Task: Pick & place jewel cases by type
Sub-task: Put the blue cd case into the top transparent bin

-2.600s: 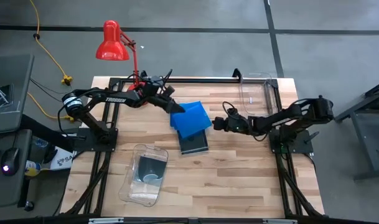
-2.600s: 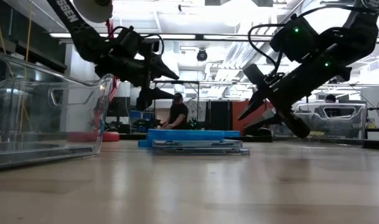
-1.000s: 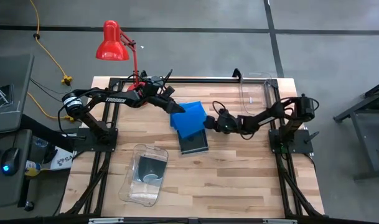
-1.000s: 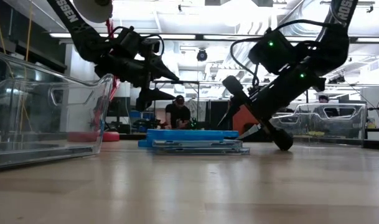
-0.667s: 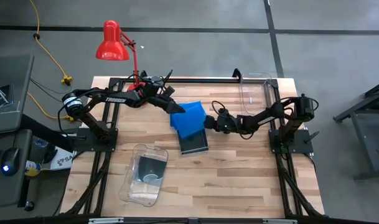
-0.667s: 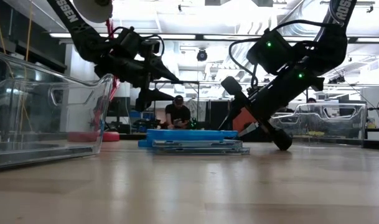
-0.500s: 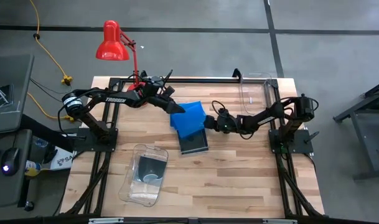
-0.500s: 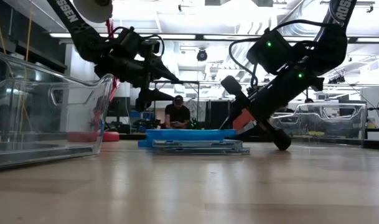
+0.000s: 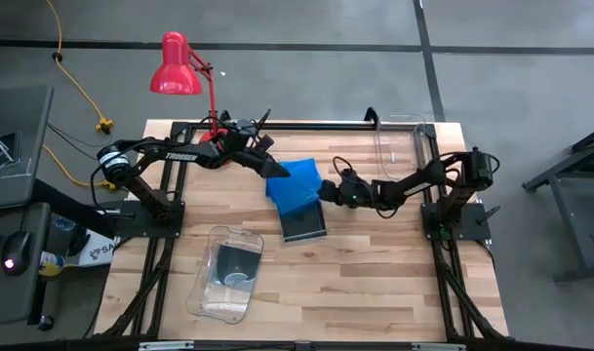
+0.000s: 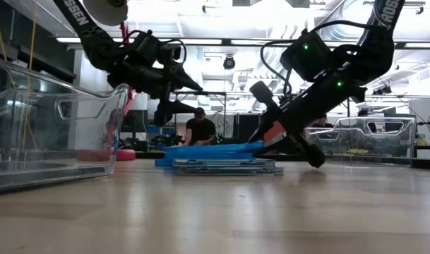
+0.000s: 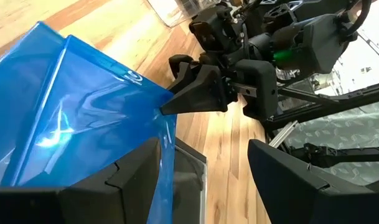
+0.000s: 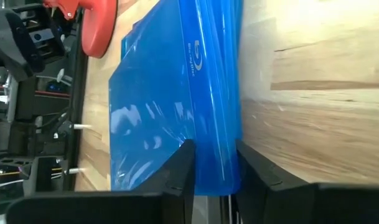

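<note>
two grippers sit at the stack of jewel cases [image 9: 298, 195], which lies mid-table. right gripper [image 9: 323, 189] is at the stack's right edge, its fingers [image 12: 177, 171] pinching the top blue case [image 10: 211, 149] at one corner; that edge is raised off the stack, far edge still resting. left gripper [image 9: 274, 168] hovers over the stack's rear left corner, fingers [image 11: 136, 171] spread, touching nothing. dark case [image 9: 303, 225] lies at the stack's bottom. one clear bin [image 9: 224, 273] sits front-left of the stack, another [image 9: 404, 141] rear-right
</note>
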`<state>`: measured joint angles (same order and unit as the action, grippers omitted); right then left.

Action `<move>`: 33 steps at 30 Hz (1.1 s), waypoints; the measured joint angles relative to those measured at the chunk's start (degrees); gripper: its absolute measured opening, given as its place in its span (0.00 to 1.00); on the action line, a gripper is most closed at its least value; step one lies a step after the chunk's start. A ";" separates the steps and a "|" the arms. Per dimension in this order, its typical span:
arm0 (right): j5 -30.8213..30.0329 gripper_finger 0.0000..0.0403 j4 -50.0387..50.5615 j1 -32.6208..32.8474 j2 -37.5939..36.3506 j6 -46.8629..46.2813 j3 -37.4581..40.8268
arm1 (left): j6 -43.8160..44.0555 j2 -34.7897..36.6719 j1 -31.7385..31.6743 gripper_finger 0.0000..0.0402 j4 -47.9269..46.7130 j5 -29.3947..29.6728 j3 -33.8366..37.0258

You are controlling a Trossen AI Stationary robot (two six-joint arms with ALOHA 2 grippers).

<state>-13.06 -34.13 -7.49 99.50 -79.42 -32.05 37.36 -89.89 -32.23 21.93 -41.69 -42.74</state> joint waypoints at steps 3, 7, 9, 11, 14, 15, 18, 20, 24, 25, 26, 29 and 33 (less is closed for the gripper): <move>0.82 0.17 -1.57 0.00 0.00 0.37 0.00 | 0.37 0.03 0.00 0.59 1.79 -0.45 0.00; 2.71 0.17 -4.27 0.00 0.00 0.61 0.02 | 0.42 0.04 0.00 0.59 2.55 -0.94 0.00; 3.48 0.16 -5.70 0.00 -0.17 1.30 0.02 | 0.40 0.04 0.00 0.59 2.53 -1.11 0.00; 4.28 0.15 -7.27 0.00 -0.24 1.46 0.02 | 0.40 0.04 0.00 0.59 2.52 -1.25 0.00; 5.75 0.12 -9.57 0.02 -0.24 1.57 0.02 | 0.36 0.04 0.00 0.59 2.61 -1.23 0.00; 6.27 0.11 -10.29 0.02 -0.24 1.99 0.02 | 0.33 0.04 0.00 0.59 2.61 -1.23 0.00; 7.97 0.08 -12.24 0.02 -0.26 2.60 0.02 | 0.27 0.04 0.00 0.59 2.62 -1.23 0.00; 9.23 0.06 -13.46 0.02 -0.26 3.40 0.04 | 0.22 0.04 0.00 0.59 2.63 -1.16 0.00; 11.17 0.07 -15.48 0.02 -0.38 3.65 0.07 | 0.22 0.04 -0.09 0.59 4.70 0.06 0.00; 11.65 0.07 -15.96 0.02 -0.44 3.67 0.07 | 0.24 0.04 -0.37 0.59 6.25 0.11 0.00; 12.12 0.07 -16.72 0.02 -0.50 3.91 0.07 | 0.41 0.04 -0.66 0.59 7.90 0.09 0.00; 13.66 0.07 -19.81 0.06 -0.50 4.54 0.07 | 1.72 0.04 -1.59 0.59 11.45 0.08 0.00; 14.17 0.06 -24.49 0.81 -0.55 4.94 0.07 | 3.03 0.04 -3.14 0.59 13.70 -0.57 0.00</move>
<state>1.11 -58.61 -6.67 98.96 -74.48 -31.99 40.39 -89.84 -35.37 35.63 -42.26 -42.74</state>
